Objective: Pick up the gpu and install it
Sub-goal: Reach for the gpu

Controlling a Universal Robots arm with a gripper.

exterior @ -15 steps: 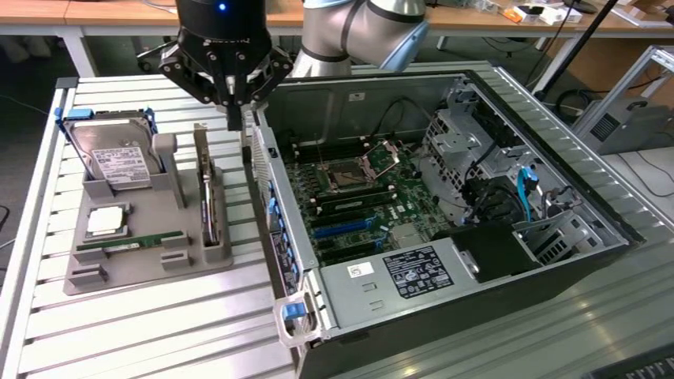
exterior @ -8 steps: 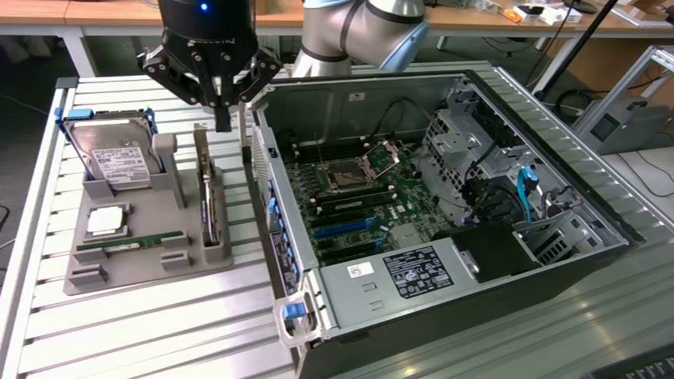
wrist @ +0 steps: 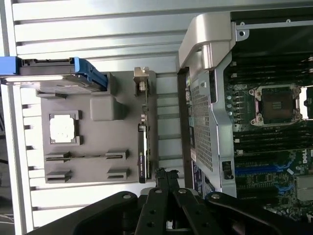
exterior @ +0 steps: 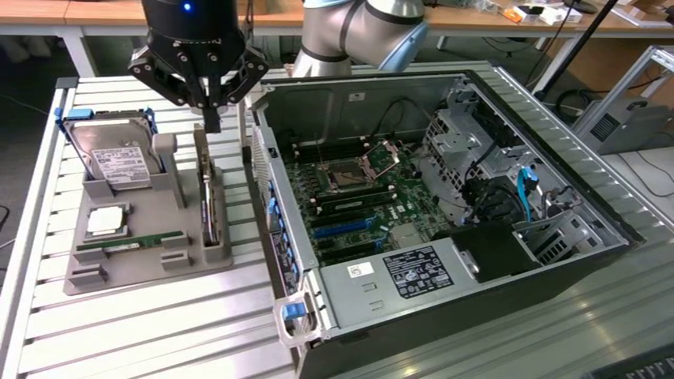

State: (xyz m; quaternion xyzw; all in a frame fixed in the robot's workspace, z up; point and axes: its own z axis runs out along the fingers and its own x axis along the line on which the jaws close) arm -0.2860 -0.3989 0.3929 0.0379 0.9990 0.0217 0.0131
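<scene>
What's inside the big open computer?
A green board with a square socket, blue slots, a blue cable and a black box. Whatever sits under that box and the metal cage is hidden.

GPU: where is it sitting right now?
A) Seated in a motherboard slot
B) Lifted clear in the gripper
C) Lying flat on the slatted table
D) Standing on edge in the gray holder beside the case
D: the gpu stands on edge in its slot of the gray holder beside the open computer case, with the shut gripper just above one end of it.
</scene>
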